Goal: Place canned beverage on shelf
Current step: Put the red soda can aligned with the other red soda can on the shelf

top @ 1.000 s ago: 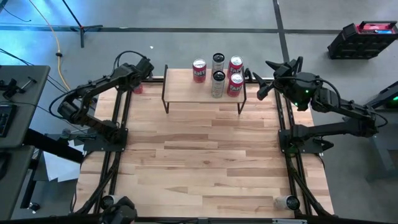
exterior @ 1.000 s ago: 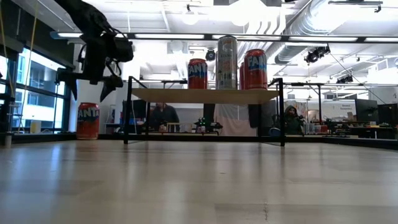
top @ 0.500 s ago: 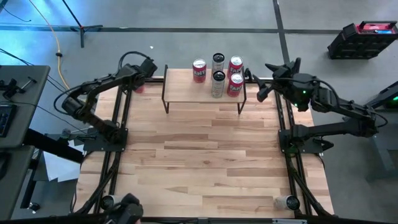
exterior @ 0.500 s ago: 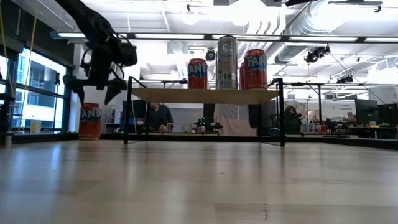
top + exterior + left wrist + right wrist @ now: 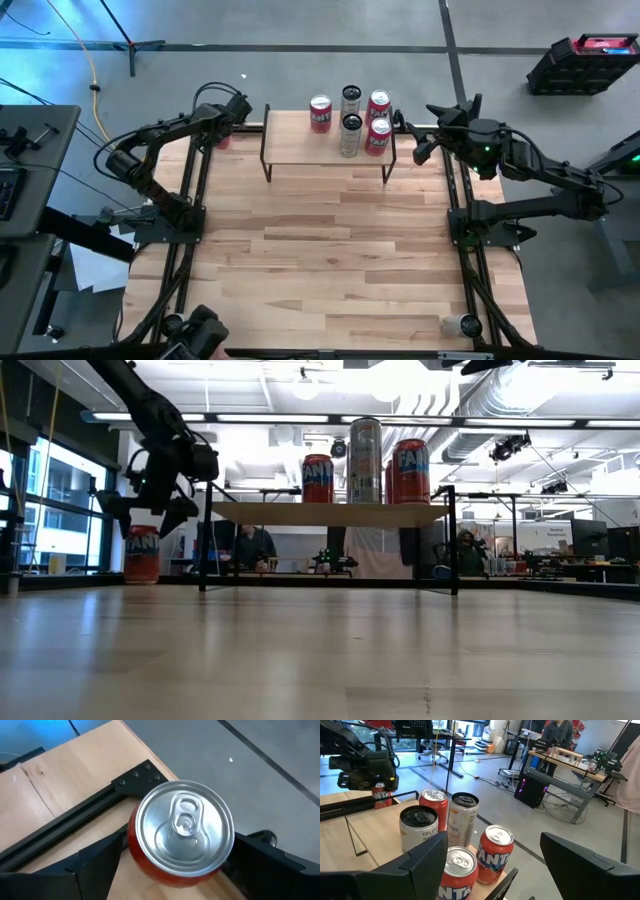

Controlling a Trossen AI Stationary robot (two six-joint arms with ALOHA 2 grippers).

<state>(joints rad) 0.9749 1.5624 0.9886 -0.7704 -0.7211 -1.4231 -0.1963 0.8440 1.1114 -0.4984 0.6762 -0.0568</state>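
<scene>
A red Fanta can (image 5: 182,832) stands upright on the table's far left corner, left of the shelf; it also shows in the low view (image 5: 142,555). My left gripper (image 5: 148,520) is open and points down over it, one finger (image 5: 95,865) on each side of the can's top, apart from it. The shelf (image 5: 328,150), a light wood plank on black legs, stands at the far middle with several upright cans (image 5: 350,120) on its right half. My right gripper (image 5: 418,130) is open and empty just right of the shelf.
The black frame rail (image 5: 75,820) runs right beside the red can at the table corner. The shelf's left end (image 5: 290,140) is bare. The wide wooden tabletop (image 5: 330,250) lies in front of the shelf. People and desks show in the room behind the table.
My left gripper has gone down toward the red can at the far left corner, staying open, and its fingers now stand at the level of the can's top. The can has stayed in place.
</scene>
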